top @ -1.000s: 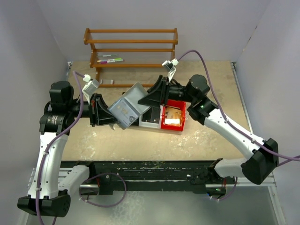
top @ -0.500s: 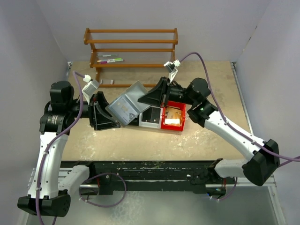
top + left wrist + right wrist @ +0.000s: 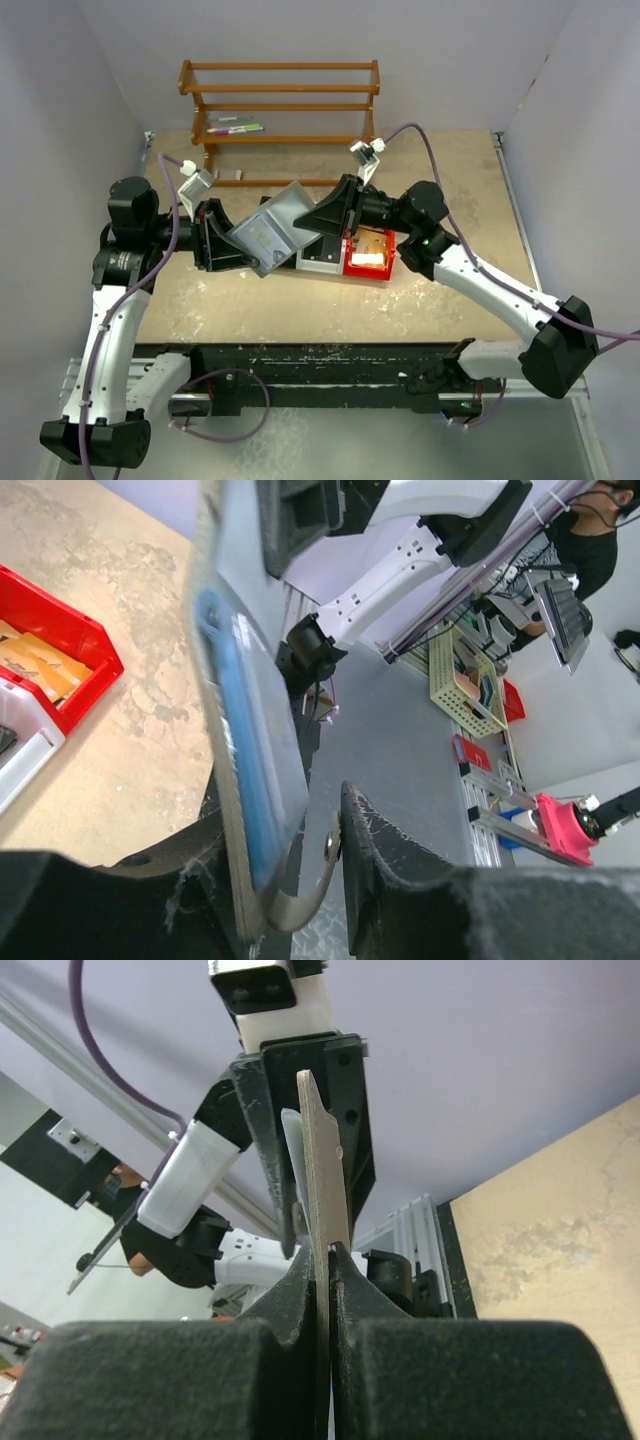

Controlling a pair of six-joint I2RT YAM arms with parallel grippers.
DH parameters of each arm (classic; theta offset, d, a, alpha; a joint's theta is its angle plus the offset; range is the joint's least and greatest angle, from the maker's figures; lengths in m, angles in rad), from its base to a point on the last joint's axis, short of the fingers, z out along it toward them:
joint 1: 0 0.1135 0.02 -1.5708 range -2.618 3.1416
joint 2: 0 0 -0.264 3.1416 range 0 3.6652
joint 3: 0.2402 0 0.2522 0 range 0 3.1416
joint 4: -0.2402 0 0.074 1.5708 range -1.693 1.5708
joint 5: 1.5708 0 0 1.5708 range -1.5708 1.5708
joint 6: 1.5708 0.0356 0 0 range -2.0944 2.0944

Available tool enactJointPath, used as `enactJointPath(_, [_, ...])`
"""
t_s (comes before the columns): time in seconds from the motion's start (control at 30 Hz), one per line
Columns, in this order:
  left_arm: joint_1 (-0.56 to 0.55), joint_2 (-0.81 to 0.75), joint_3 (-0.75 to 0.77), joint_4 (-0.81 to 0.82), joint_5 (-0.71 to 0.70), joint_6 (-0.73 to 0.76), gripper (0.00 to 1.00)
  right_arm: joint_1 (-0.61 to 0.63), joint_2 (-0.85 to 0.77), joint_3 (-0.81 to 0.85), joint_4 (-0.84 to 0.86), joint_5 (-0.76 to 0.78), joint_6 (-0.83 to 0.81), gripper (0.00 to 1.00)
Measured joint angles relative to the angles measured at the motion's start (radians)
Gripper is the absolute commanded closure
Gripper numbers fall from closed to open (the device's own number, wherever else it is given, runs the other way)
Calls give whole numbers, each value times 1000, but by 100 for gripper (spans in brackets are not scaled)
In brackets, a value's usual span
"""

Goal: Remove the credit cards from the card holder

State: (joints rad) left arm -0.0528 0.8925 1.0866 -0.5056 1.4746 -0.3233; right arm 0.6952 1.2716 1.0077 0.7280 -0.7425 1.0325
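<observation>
The grey-blue card holder (image 3: 272,228) hangs open in the air over the table, held by my right gripper alone. My left gripper (image 3: 232,250) is partly open around its lower left panel. In the left wrist view the card holder (image 3: 232,630) stands edge-on between my left gripper's (image 3: 290,825) jaws, with a blue strip (image 3: 245,765) on its inner face and a metal clip against one finger. My right gripper (image 3: 322,212) is shut on the upper right panel. In the right wrist view that panel (image 3: 320,1180) is edge-on, pinched in my right gripper (image 3: 328,1255). No loose card shows.
A row of black, white and red bins (image 3: 345,252) sits on the table under the right gripper; the red bin (image 3: 370,262) holds tan cards. A wooden rack (image 3: 280,100) with pens (image 3: 236,128) stands at the back. Walls close both sides.
The card holder has tilted and shifted slightly between the two grippers. Both arms moved a little, and only the right one holds it now.
</observation>
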Motion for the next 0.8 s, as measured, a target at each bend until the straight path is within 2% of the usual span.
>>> enactJointPath(0.17, [0, -21, -51, 130, -19, -116, 79, 27, 13, -2, 49, 0, 26, 100])
enactJointPath(0.33, [0, -23, -53, 153, -19, -137, 93, 29, 13, -2, 52, -1, 35, 100])
enactJointPath(0.43, [0, -23, -52, 148, -12, -133, 95, 23, 13, -2, 39, -2, 36, 84])
enactJointPath(0.5, [0, -22, -50, 137, -11, -126, 96, 13, 19, -1, 23, -13, 35, 59])
enactJointPath(0.57, [0, -19, -44, 117, -12, -114, 96, -6, 36, 14, -29, -34, 21, 45])
enactJointPath(0.67, [0, -6, -19, 68, -21, -71, 97, -50, 65, 75, -200, -34, -46, 36])
enactJointPath(0.8, [0, 25, 23, -42, -53, 27, 97, -118, 67, 202, -512, 53, -220, 34])
